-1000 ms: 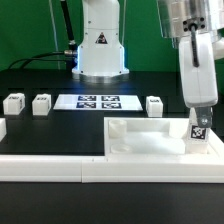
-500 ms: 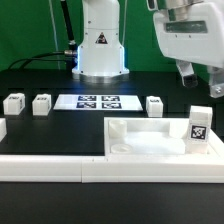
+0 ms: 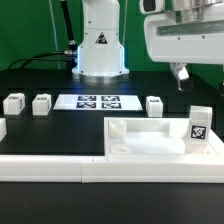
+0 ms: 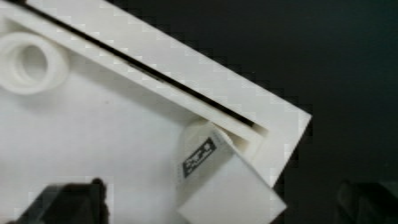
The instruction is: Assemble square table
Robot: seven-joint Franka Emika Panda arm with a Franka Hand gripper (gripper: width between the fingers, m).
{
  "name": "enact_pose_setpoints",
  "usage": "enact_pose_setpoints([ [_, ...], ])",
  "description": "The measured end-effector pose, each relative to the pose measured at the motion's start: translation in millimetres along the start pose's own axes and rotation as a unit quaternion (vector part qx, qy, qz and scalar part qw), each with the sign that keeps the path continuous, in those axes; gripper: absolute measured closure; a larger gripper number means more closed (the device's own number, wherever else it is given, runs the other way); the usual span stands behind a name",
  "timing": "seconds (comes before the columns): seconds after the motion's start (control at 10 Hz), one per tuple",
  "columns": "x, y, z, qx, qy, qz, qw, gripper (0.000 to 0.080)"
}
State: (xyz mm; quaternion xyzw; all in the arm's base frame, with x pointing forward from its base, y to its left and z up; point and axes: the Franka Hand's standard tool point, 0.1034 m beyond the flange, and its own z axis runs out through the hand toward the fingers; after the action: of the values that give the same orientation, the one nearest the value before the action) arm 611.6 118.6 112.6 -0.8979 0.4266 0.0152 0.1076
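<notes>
The square tabletop (image 3: 150, 141) lies flat against the rail at the exterior view's right. One white leg (image 3: 200, 122) with a black-and-white tag stands upright on its right corner. My gripper (image 3: 198, 78) hangs above that leg, open and empty, clear of it. In the wrist view the fingers (image 4: 63, 203) sit wide apart on either side of the leg (image 4: 222, 172), which stands on the tabletop (image 4: 89, 130) near a round hole (image 4: 22, 62). Three more legs (image 3: 13, 103), (image 3: 41, 103), (image 3: 155, 105) lie loose at the back.
The marker board (image 3: 98, 101) lies flat between the loose legs. The long white L-shaped rail (image 3: 60, 168) runs along the front and shows in the wrist view (image 4: 196, 65). The robot base (image 3: 100, 50) stands at the back. A white piece (image 3: 2, 128) shows at the left edge.
The gripper has let go of the leg on the tabletop's corner and risen well above it. The leg stays upright in place.
</notes>
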Motion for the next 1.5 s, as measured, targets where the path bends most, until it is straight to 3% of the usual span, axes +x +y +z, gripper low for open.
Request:
enact_pose_setpoints([
  [0.1,-0.6,18.8,3.4,0.004,0.009,-0.079,0.997,0.0151],
  [0.2,-4.0,55.3,6.5,-0.004,0.003,-0.128,0.992,0.0151],
  [0.3,-2.9,78.0,9.8,-0.012,0.001,-0.178,0.984,0.0151],
  [0.4,-7.9,87.4,12.9,-0.020,-0.005,-0.219,0.975,0.0151],
  [0.6,-34.7,102.8,30.1,-0.048,0.011,-0.305,0.951,0.0151],
  [0.7,-41.5,103.0,33.8,-0.057,0.021,-0.348,0.936,0.0151],
  [0.9,-38.2,104.0,32.9,-0.057,0.019,-0.372,0.926,0.0151],
  [1.1,-47.5,106.5,35.3,-0.066,-0.003,-0.360,0.931,0.0151],
  [1.2,-70.0,111.3,40.6,-0.086,-0.045,-0.350,0.932,0.0151],
  [1.3,-82.1,118.0,45.0,-0.099,-0.070,-0.350,0.929,0.0151],
  [1.5,-102.3,140.9,46.7,-0.139,-0.138,-0.344,0.918,0.0151],
])
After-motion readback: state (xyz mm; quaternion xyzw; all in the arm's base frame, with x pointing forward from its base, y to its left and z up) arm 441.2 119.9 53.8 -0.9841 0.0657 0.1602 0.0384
